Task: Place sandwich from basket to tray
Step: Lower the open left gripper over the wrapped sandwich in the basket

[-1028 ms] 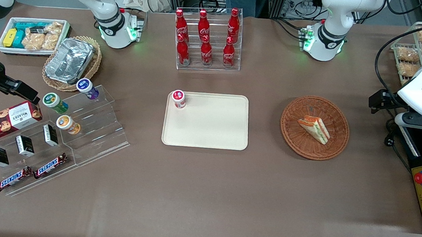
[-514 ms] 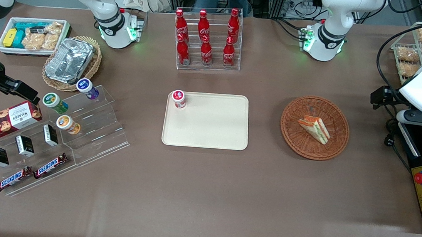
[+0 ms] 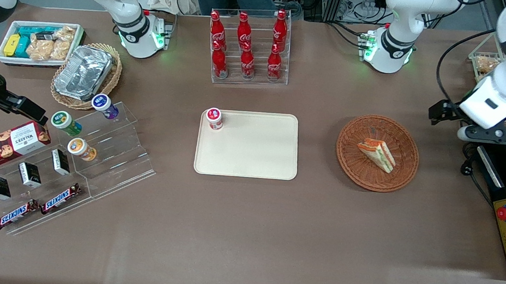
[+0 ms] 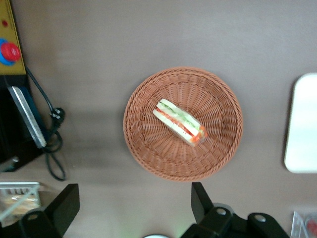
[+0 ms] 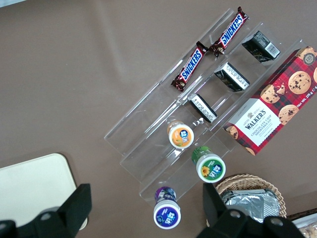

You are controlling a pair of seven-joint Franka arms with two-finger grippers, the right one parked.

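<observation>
**Risk check: pre-grasp, sandwich not yet picked**

Going across the front view:

- Cup (image 3: 214,118) with a red lid stands in the tray (image 3: 251,156), in the corner farthest from the front camera and toward the parked arm's end. The rest of the tray is bare. A drop aimed too near that corner could knock the cup over; I'd aim for the middle or the basket-side half.
- Sandwich (image 3: 376,154) lies on its side in the basket (image 3: 348,163), roughly centred and clear of the rim. The tray sits well apart from the basket, with bare counter (image 3: 310,221) between.
- Pincer (image 4: 133,198) hangs high, near the counter edge at the working arm's end, not yet directly over the basket. In the wrist view its fingers (image 4: 200,198) stand wide apart, holding nothing.

Failure modes, as I judge them:
1. The wedge is soft, so closing across the bread faces could squash it or squeeze filling out.
2. It lies diagonally. If the wrist isn't turned to match, the fingers catch a corner and the sandwich pivots or slips.
3. Going too deep snags the wicker and drags or lifts the light basket.
4. A loose grip could drop it on the counter during the carry.
</observation>
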